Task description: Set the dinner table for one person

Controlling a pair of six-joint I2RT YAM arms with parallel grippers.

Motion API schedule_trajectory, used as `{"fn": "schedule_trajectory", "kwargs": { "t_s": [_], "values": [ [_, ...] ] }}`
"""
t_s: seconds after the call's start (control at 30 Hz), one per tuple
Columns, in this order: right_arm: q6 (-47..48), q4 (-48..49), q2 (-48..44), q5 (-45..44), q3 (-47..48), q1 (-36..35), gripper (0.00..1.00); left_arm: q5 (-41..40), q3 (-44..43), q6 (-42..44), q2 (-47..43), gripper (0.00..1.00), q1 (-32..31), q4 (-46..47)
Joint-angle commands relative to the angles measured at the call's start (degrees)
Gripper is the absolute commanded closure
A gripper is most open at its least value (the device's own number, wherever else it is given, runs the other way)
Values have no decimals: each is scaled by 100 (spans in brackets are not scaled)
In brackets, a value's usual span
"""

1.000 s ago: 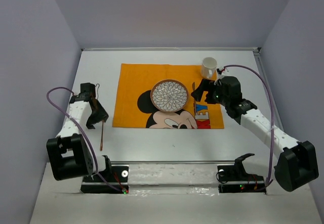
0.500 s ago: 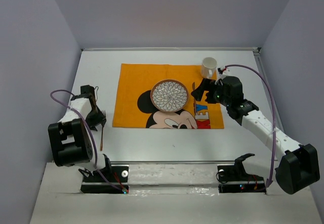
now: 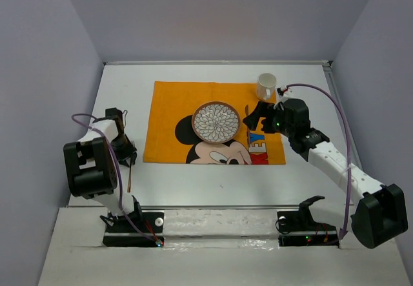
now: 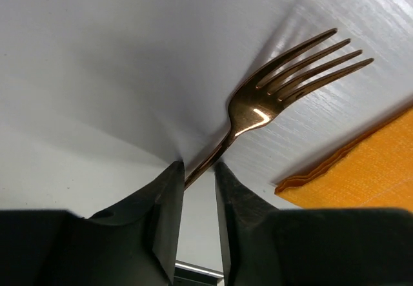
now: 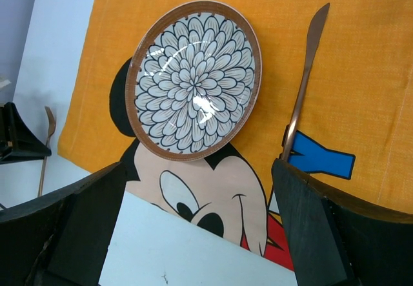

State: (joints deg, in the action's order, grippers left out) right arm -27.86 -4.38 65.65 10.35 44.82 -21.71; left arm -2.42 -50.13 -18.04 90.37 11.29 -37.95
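Dinner table [image 3: 213, 176] lying white under everything. Your left gripper [image 4: 200, 189] straddling fork [image 4: 258, 108] handle at 9 o'clock of plate [image 3: 216, 121], gap showing, not clamping; likely readying lift toward placemat [image 3: 171, 105]. Right gripper [image 5: 197, 202] gaping empty, hovering by knife [image 5: 303, 86] at 3 o'clock.

Polished copper-tone metal, v. glossy, is seen on fork [image 4: 258, 108] ahead of left claw [image 4: 199, 168]. Matt white, faintly ribbed surf. is noted on tabletop [image 4: 97, 53] beneath. Woven matt cloth is made out on placemat [image 4: 371, 170], right of claw.
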Motion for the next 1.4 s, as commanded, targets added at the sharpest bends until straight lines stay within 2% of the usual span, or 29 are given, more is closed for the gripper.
{"fn": "schedule_trajectory", "kwargs": {
  "t_s": [0.0, 0.13, 0.2, 0.37, 0.47, 0.6, 0.67, 0.8, 0.9, 1.03, 1.2, 1.37],
  "values": [
    [26, 333, -263, 29, -61, 27, 0, 118, -155, 125, 305, 72, -30, -10],
    [52, 324, -359, -41, -96, 27, 0, 110, -304, 108, 438, 92, -30, 25],
    [70, 324, -368, -86, -105, 27, 0, 92, -348, 82, 455, 98, -22, 43],
    [79, 333, -316, -200, -114, 27, 0, -66, -427, 143, 350, 100, -30, -36],
    [70, 333, -281, -191, -114, 27, 0, -329, -489, 222, 52, 100, -258, -142],
    [44, 350, -254, -227, -122, 27, 0, -891, -954, 196, -588, 100, -1381, -449],
    [26, 368, -298, -218, -157, 27, 0, -1259, -1533, 73, -748, 100, -2047, -782],
    [-9, 377, -517, -218, -193, 27, 0, -1674, -2412, -15, -916, 100, -2763, -811],
    [-18, 377, -772, -235, -219, 27, 0, -1666, -2703, -41, -644, 100, -2974, -346],
    [-141, 333, -1194, -699, -324, 27, 0, -1464, -3343, 72, 372, 100, -3167, 209],
    [-150, 26, -1432, -693, -237, 27, 0, -1244, -4267, 108, 1717, 100, -3282, 271],
    [-124, -159, -1599, -736, -263, 27, 0, -1235, -4813, 134, 2379, 100, -3405, 280]
  ]
}}
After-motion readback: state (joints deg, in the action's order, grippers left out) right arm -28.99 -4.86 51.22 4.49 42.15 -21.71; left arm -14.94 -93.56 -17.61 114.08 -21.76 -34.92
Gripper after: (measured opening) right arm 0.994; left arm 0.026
